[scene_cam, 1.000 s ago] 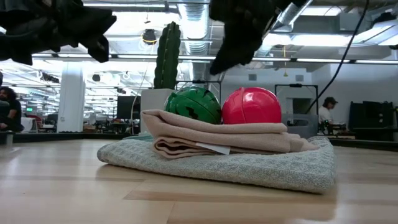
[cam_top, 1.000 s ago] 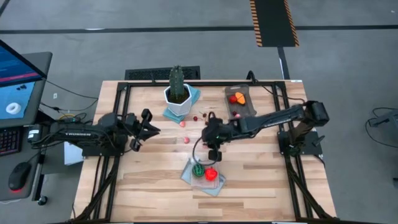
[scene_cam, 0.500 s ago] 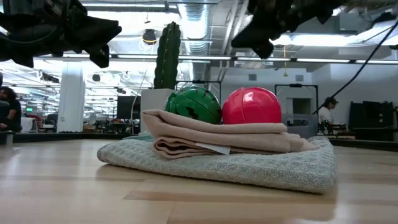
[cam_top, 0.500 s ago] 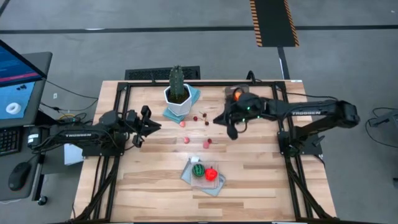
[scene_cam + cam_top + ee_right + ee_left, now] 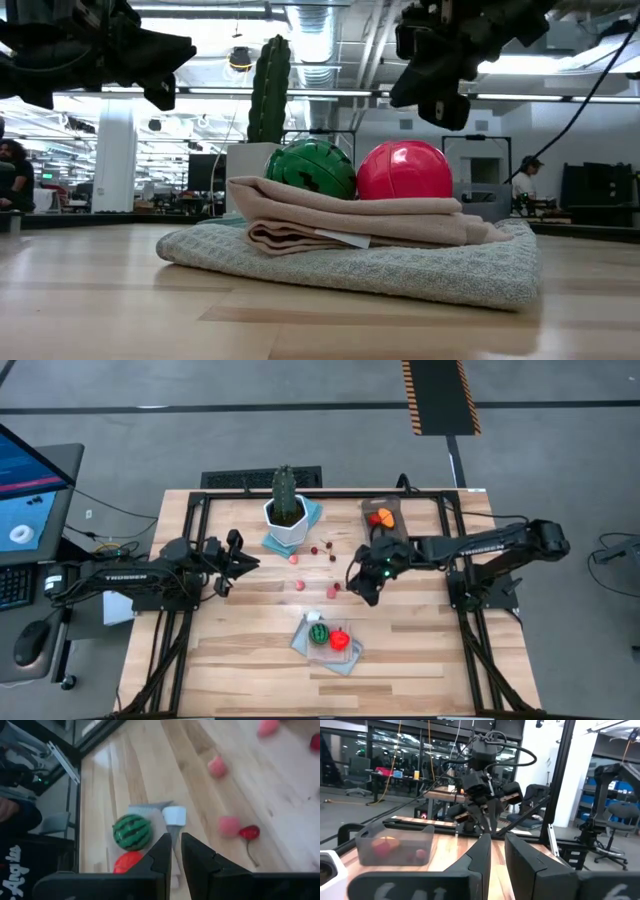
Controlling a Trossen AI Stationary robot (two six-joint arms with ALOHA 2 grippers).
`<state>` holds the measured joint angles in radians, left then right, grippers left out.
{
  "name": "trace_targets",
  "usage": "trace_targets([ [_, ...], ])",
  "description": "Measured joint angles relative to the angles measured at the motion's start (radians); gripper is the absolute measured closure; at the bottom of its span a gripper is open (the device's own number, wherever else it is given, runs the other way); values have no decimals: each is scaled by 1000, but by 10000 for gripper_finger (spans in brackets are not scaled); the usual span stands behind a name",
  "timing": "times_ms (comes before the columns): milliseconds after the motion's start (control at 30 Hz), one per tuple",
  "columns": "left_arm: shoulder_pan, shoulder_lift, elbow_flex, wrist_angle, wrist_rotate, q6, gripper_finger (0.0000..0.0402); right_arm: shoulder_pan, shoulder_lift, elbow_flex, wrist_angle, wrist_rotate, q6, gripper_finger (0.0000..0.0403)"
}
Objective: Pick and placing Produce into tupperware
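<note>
The tupperware (image 5: 382,525) stands at the far right of the table with an orange and a red piece inside; the left wrist view also shows the tub (image 5: 395,845). A green-striped ball (image 5: 318,633) and a red ball (image 5: 339,640) rest on a folded cloth (image 5: 345,658) near the front. Tiny red and pink bits (image 5: 299,586) lie scattered mid-table. My right gripper (image 5: 362,586) hovers shut above the table's middle, between the tub and the cloth, holding nothing; its wrist view looks down on the green-striped ball (image 5: 132,832). My left gripper (image 5: 238,555) waits shut at the left, raised.
A tall green cactus in a white pot (image 5: 287,510) stands on a blue cloth at the far middle. A small red cherry (image 5: 329,592) lies beside a pink bit near the right gripper. Black frame rails run along the table's left, right and far edges.
My right gripper has left the spot just above the cloth, swung toward the table's far right up to the tupperware, then come back toward the table's middle while rolling its wrist. The balls on the cloth have stayed put.
</note>
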<state>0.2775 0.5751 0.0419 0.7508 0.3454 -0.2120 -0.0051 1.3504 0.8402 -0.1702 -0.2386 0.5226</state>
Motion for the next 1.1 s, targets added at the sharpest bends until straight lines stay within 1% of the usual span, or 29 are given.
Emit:
trace_targets([
  [233, 0, 0, 0, -16, -3, 16, 357, 39, 45, 1, -16, 0, 19, 337],
  [367, 0, 0, 0, -37, -5, 17, 357, 59, 94, 1, -30, 8, 27, 337],
  [600, 0, 0, 0, -57, -12, 32, 357, 84, 216, 1, -33, 97, 19, 337],
  [733, 0, 0, 0, -69, -12, 46, 357, 83, 264, 2, -30, 136, -34, 337],
  [833, 0, 0, 0, -76, -12, 59, 357, 74, 291, 2, -29, 133, -77, 337],
  [967, 0, 0, 0, -87, -12, 62, 357, 46, 321, 2, -23, 131, -74, 336],
  [1100, 0, 0, 0, -89, -12, 63, 357, 15, 327, 28, -30, 111, -83, 323],
])
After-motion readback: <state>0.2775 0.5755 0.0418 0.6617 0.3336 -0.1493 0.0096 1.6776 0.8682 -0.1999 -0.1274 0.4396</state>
